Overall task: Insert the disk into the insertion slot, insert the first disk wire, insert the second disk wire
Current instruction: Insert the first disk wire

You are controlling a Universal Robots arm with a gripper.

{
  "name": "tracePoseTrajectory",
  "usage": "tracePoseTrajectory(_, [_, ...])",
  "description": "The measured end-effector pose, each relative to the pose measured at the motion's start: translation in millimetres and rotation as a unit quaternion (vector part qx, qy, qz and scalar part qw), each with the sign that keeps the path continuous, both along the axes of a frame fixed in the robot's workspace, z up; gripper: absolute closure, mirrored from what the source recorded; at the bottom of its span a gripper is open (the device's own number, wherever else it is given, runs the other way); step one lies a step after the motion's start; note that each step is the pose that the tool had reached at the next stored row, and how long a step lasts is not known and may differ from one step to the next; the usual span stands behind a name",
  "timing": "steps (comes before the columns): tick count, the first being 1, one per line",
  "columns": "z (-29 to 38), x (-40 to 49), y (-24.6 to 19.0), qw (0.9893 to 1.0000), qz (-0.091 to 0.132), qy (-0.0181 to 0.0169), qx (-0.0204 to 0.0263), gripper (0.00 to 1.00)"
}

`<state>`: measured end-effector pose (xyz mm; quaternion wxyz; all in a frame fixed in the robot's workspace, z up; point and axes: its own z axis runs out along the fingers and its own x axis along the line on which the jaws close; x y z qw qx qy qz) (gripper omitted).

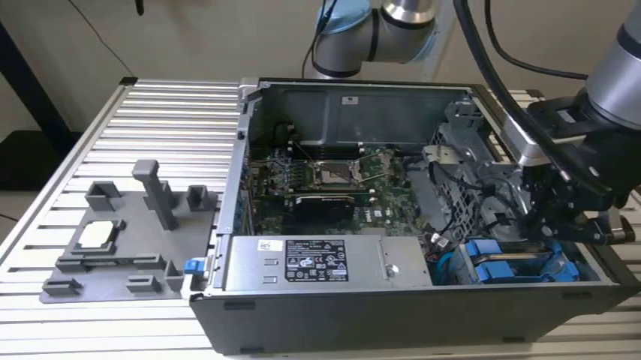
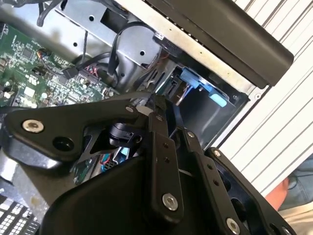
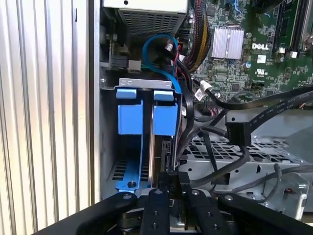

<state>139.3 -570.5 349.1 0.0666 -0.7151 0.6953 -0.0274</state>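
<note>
The disk (image 3: 164,115) stands on edge in the drive bay (image 3: 124,169) at a corner of the open computer case (image 1: 331,322). In the first wrist view you see it as the blue-fronted carrier farther from the case wall, with an empty blue carrier (image 3: 129,115) just beside it on the wall side. Its long axis runs along the bay, from the blue front, which points toward the power supply (image 3: 146,19), back to the end at your gripper (image 3: 177,180). In the exterior view that line runs from left to right. The fingers (image 3: 156,208) sit at that rear end, roughly in line with the disk's dark upper edge. Their tips are drawn together with a small gap left between them, and you cannot tell whether they touch the disk. A blue cable (image 3: 156,41) loops near the blue front, and black wires (image 3: 215,147) lie just beside the bay. The case rests on a ribbed metal surface (image 1: 161,120), with a grey fixture (image 1: 120,240) right beside it at the exterior view's left.
</note>
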Motion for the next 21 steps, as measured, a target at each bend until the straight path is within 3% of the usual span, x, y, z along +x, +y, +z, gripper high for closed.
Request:
tracePoseTrajectory(4, [-0.6,5.5,0.0,1.0,-0.002,0.0019,0.0002,0.81])
tracePoseTrajectory(9, [-0.9,5.8,-0.1,1.0,-0.004,0.002,0.0001,0.81])
tracePoseTrajectory(15, [-4.0,5.9,-0.1,0.9991,-0.043,0.002,0.0002,0.81])
tracePoseTrajectory(21, [-6.0,6.7,0.0,0.999,-0.045,0.0019,0.0006,0.81])
